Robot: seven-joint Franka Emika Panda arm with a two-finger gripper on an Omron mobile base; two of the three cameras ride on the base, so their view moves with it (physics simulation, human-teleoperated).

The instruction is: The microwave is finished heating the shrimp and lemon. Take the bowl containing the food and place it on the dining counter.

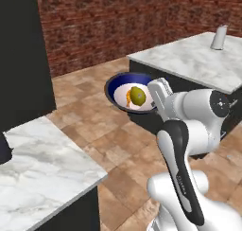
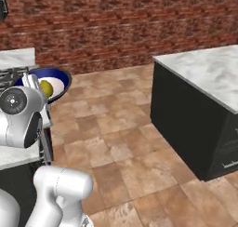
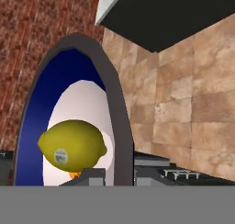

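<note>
The hand is clenched on the rim of the bowl, which it holds in the air above the tiled floor, tipped a little toward the arm. The lemon sits on the white inside (a small sticker shows on it in the hand view), with the shrimp tucked just beside it, mostly hidden. The bowl hangs well away from the dark side of the dining desk, short of its marble top. A grey cylinder stands upright at the desk's far end. Another marble desk lies near the robot's left.
</note>
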